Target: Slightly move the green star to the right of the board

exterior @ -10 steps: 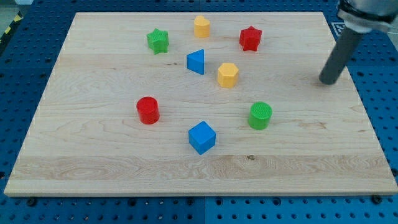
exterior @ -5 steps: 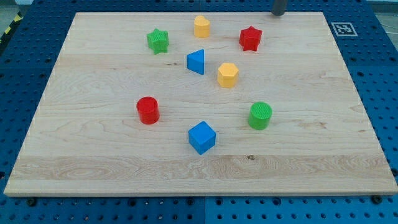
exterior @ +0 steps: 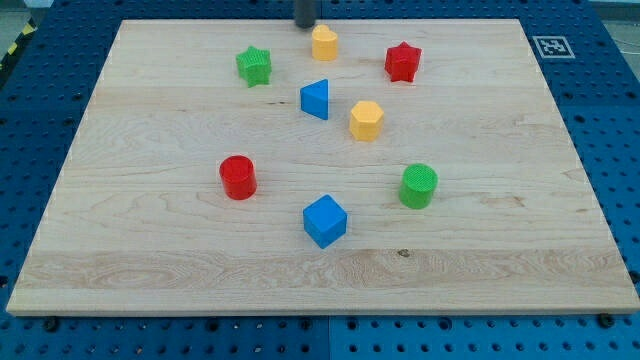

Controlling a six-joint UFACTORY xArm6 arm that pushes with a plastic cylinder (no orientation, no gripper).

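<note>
The green star (exterior: 254, 66) lies near the view's top left of the wooden board (exterior: 150, 250). My tip (exterior: 304, 25) stands at the board's top edge, to the right of and a little above the green star, apart from it. It is just left of the yellow block (exterior: 324, 43). Only the rod's lowest part shows.
A red star (exterior: 402, 62) lies at the top right. A blue triangle (exterior: 315, 99) and a yellow hexagon (exterior: 366, 120) lie in the middle. A red cylinder (exterior: 238, 177), a blue cube (exterior: 324, 220) and a green cylinder (exterior: 418, 186) lie lower down.
My tip has gone from the board's right side up to the top edge, then left along it to beside the yellow block. No block has moved.
</note>
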